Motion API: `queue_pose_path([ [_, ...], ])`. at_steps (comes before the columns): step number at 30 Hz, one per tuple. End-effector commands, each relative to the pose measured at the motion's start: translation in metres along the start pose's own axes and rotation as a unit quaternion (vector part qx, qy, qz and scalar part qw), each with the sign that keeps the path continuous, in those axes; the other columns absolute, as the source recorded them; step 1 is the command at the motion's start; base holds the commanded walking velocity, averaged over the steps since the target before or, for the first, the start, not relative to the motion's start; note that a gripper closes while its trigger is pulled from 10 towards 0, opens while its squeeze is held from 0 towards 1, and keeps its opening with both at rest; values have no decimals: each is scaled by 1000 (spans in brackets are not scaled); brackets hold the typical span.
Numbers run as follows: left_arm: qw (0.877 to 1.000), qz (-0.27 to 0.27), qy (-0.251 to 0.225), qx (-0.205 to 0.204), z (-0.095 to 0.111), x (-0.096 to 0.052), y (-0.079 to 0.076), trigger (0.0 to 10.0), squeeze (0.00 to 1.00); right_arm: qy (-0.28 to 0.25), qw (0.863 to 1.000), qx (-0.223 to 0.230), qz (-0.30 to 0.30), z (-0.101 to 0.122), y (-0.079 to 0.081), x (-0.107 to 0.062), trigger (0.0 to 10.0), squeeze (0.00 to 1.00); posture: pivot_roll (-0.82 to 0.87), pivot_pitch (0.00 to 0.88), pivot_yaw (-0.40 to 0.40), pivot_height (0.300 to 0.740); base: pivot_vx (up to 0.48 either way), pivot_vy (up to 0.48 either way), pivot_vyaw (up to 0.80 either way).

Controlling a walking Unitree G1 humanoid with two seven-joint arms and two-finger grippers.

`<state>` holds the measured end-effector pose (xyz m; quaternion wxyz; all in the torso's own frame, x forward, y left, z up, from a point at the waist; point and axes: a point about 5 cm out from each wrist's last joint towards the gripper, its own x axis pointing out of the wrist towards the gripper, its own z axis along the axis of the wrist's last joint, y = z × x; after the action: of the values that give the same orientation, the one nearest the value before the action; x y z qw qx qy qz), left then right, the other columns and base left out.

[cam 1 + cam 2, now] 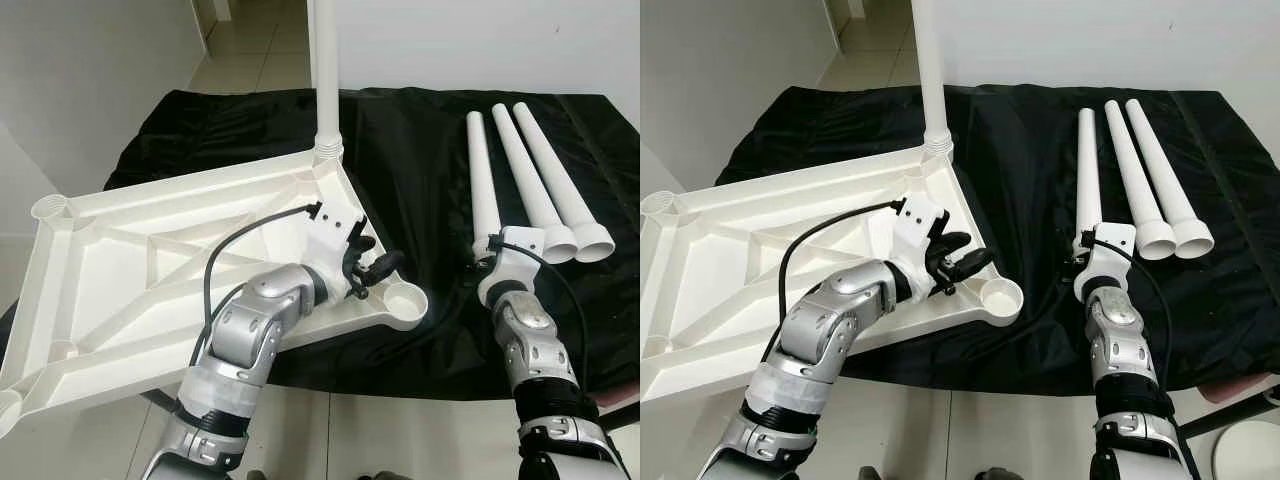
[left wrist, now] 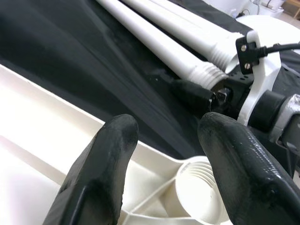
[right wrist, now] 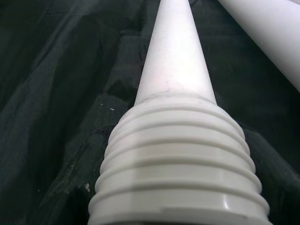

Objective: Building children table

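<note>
the upturned white tabletop (image 1: 150, 260) lies under the left tool (image 1: 372, 268), whose fingers stand apart just above its empty corner socket (image 1: 405, 300). the right tool (image 1: 488, 250) sits at the threaded end of the nearest loose leg (image 1: 482, 180) on the black cloth (image 1: 420, 150); its fingers are hidden, so i cannot tell their state.

White tabletop (image 1: 150, 250), white legs (image 1: 525, 170), black cloth (image 1: 420, 160).

The tabletop (image 1: 150, 260) and threaded legs (image 1: 520, 170) look like smooth, slightly glossy white plastic; the cloth (image 1: 420, 130) is black, faintly shiny fabric; the arms (image 1: 250, 330) are brushed silver metal.
</note>
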<state>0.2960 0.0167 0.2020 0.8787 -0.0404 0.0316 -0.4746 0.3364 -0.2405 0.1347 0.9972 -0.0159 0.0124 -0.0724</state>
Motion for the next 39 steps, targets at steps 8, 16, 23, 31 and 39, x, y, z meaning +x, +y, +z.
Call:
queue_pose_path([
  [8, 996, 76, -23, 33, 9, 0, 16, 10000, 0, -29, 999, 14, -2, 1, 7, -4, 2275, 0, -17, 77, 57, 740, 0, 0, 0],
  [16, 998, 38, -49, 10, 17, -4, 19, 10000, 1000, -91, 990, -59, -88, 7, 8, -15, 10000, 0, -34, 44, 62, 740, 0, 0, 0],
  [23, 998, 33, -42, -24, 28, -2, 31, 10000, 180, -145, 985, -45, -82, 18, 16, -28, 10000, 0, -53, 15, 63, 740, 0, 0, 0],
  [31, 989, -34, -39, -137, 44, 4, 30, 10000, 0, -233, 972, -23, -31, 41, 30, -38, 10000, 0, -59, 0, 56, 740, 0, 0, 0],
  [39, 976, -92, -48, -192, 63, 6, 32, 10000, 0, -320, 942, -99, -17, 60, 45, -50, 10000, 0, -51, 0, 56, 740, 0, 0, 0],
])
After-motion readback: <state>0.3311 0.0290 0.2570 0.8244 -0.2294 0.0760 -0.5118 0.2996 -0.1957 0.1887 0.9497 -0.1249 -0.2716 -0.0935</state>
